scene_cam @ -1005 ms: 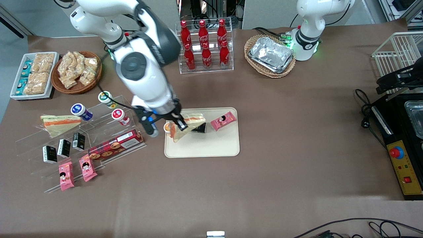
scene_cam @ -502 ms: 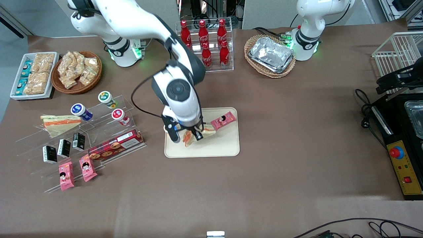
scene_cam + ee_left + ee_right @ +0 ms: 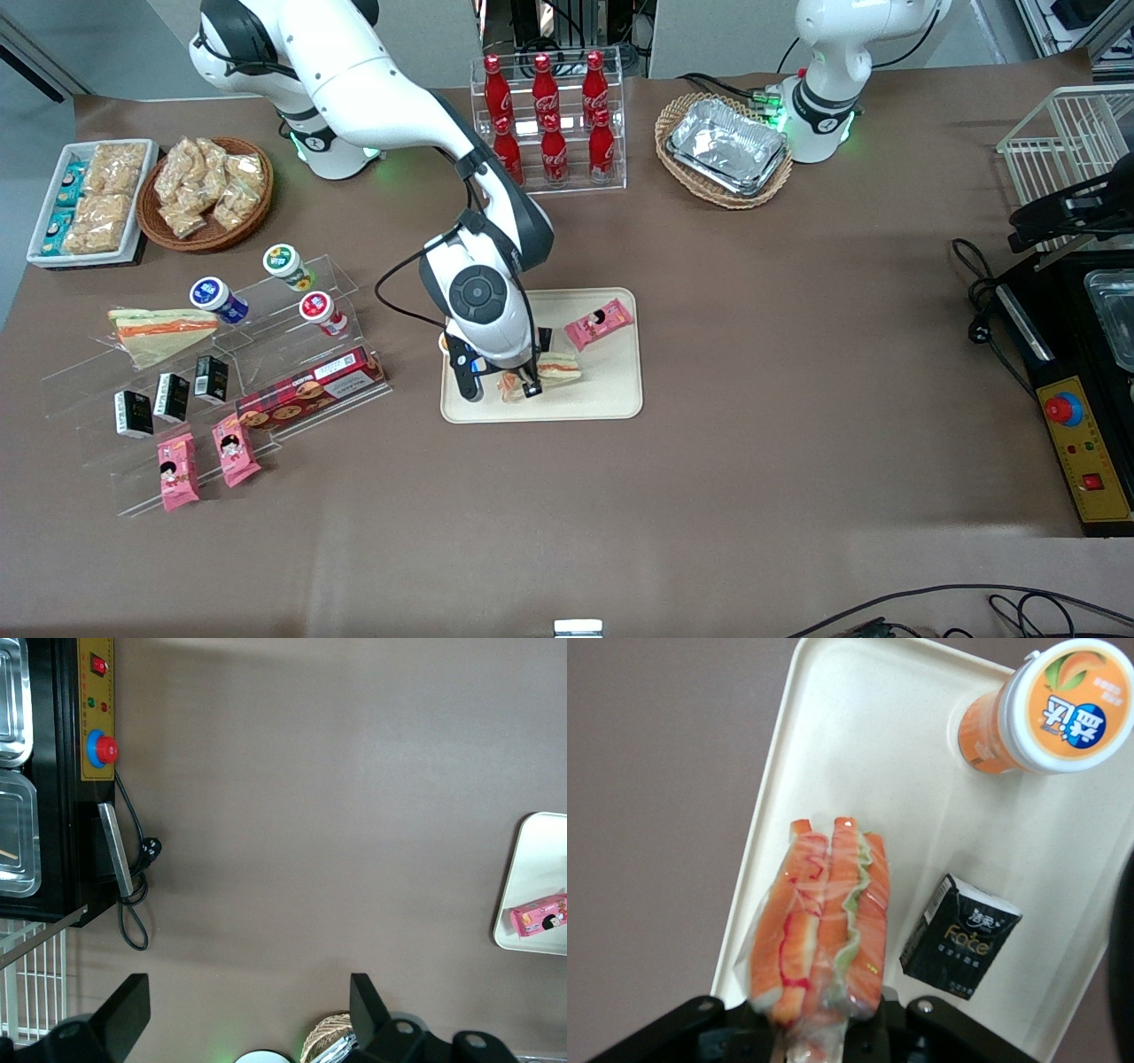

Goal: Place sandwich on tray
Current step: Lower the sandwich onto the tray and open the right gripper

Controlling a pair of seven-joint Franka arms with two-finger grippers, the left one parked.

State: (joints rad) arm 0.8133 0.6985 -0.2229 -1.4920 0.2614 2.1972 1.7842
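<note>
The sandwich [image 3: 556, 367] is clear-wrapped, with pale bread and orange-red and green filling. My right gripper [image 3: 519, 386] is shut on one end of it, low over the part of the cream tray [image 3: 606, 392] nearest the front camera. In the right wrist view the sandwich [image 3: 826, 912] stretches away from the gripper [image 3: 822, 1029] above the tray [image 3: 859, 744], close to its rim. I cannot tell whether the sandwich touches the tray.
On the tray stand an orange-capped cup [image 3: 1050, 704], a black carton [image 3: 962, 935] and a pink packet [image 3: 599, 323]. An acrylic stand with a triangular sandwich [image 3: 159, 332] and small goods lies toward the working arm's end. A cola rack [image 3: 549, 124] and foil trays [image 3: 726, 146] sit farther back.
The arm has swung over the tray toward the front camera and come down, carrying the sandwich from above the cup to low over the tray's nearer part.
</note>
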